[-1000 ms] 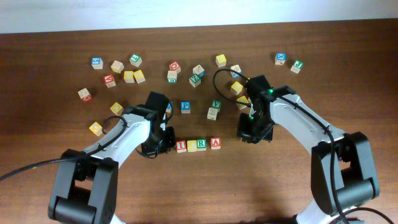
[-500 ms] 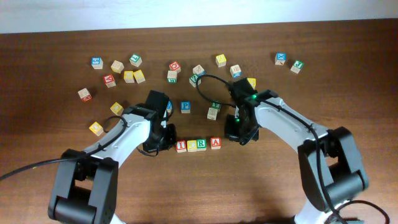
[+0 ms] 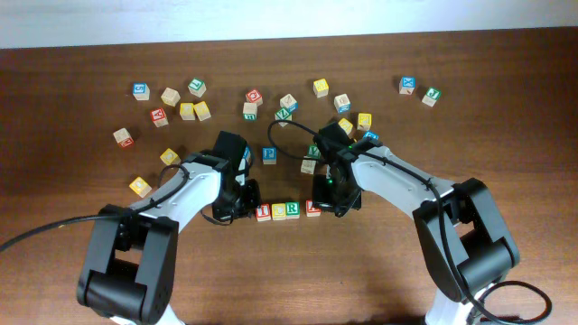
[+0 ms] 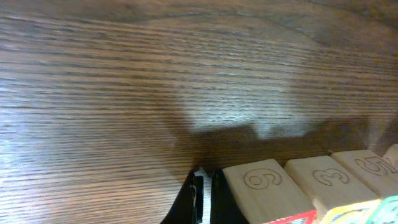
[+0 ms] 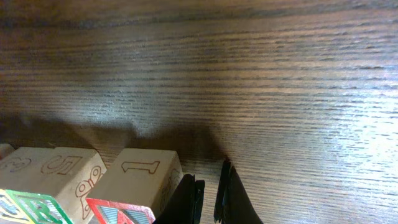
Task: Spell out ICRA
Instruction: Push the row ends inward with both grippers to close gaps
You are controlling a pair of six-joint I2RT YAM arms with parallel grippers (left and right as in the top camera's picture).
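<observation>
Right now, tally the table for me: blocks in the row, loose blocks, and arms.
Row blocks: 4
Loose blocks: 24 showing, a few partly under the arms
Arms: 2
Total: 30

R gripper (image 5: 208, 190) at btm centre. Dark fingers (image 5: 231, 199) nearly together, thin strip of wood showing btwn, nothing held. Wooden block w/ carved "1" (image 5: 140, 177) just left of fingers; contact can't be told. Block w/ "5" (image 5: 62, 167) close on its left, then third block (image 5: 25, 163) cut by frame edge. Wood-grain table (image 5: 261, 74) fills rest.
</observation>
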